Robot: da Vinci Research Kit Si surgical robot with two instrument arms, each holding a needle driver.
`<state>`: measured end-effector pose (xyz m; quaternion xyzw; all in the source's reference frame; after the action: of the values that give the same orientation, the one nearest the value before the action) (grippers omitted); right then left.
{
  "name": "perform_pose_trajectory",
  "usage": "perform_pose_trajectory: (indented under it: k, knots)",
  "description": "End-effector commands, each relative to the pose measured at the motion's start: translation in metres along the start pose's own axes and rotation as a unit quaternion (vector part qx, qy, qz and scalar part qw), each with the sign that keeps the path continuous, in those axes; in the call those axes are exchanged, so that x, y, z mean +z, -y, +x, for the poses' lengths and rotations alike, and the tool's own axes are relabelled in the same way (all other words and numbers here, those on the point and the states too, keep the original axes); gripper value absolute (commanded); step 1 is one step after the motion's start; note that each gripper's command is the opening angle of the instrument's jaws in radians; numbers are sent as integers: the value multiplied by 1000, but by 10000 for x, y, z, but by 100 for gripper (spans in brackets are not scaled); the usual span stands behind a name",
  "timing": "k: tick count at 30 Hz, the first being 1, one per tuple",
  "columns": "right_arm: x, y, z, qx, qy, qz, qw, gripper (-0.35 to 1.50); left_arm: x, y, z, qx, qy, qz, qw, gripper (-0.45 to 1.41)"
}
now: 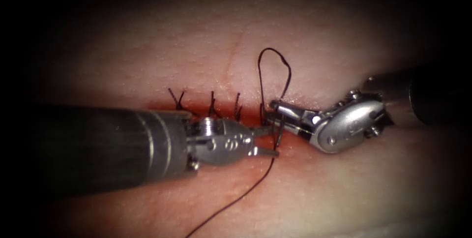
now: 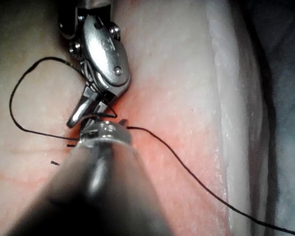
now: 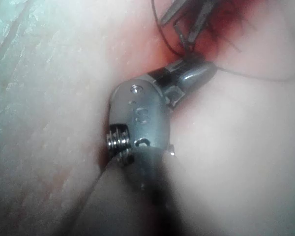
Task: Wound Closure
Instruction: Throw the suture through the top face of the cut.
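Knot-tying stage, by judgement — left tool [image 1: 265, 142] jaws spread at the cut [image 1: 206, 112]; right tool [image 1: 273, 115] jaws parted, thread [image 1: 275, 66] loop around them, beside knotted stitches [image 1: 211, 103]. Needle not identifiable. Next: careful, even tension.

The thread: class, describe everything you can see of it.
The thread is thin, dark and limp. It rises in a narrow loop above the cut, comes down between the left tool and right tool, then trails forward across the reddened tissue. Short cut ends stand at earlier stitches.
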<state>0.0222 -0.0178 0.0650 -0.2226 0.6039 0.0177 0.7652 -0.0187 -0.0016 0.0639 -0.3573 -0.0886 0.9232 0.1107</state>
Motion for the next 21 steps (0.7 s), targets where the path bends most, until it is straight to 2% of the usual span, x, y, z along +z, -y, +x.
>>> perform_pose_trajectory:
  k: [1,4,7,9,13,18,21]
  knots:
    - [4,6,-6,4,2,1,1000,-35,9,1,0,0,0,1,1000,9]
    - [3,9,-8,14,5,5,1000,-35,10,0,0,0,1,0,1000,9]
    - [5,-3,-3,30,1,-8,1000,-35,13,-1,1,0,0,-3,1000,9]
    - [10,-31,8,71,-10,-30,997,-35,15,-1,6,-2,-2,-5,1000,9]
    - [18,-68,19,105,-19,-38,994,-35,12,-3,15,-4,-4,-7,1000,7]
    - [21,-73,20,128,-21,-35,991,-35,28,-6,8,-1,-5,-5,1000,7]
    - [21,-75,20,144,-24,-27,989,-35,39,-2,-5,-4,10,-12,1000,10]
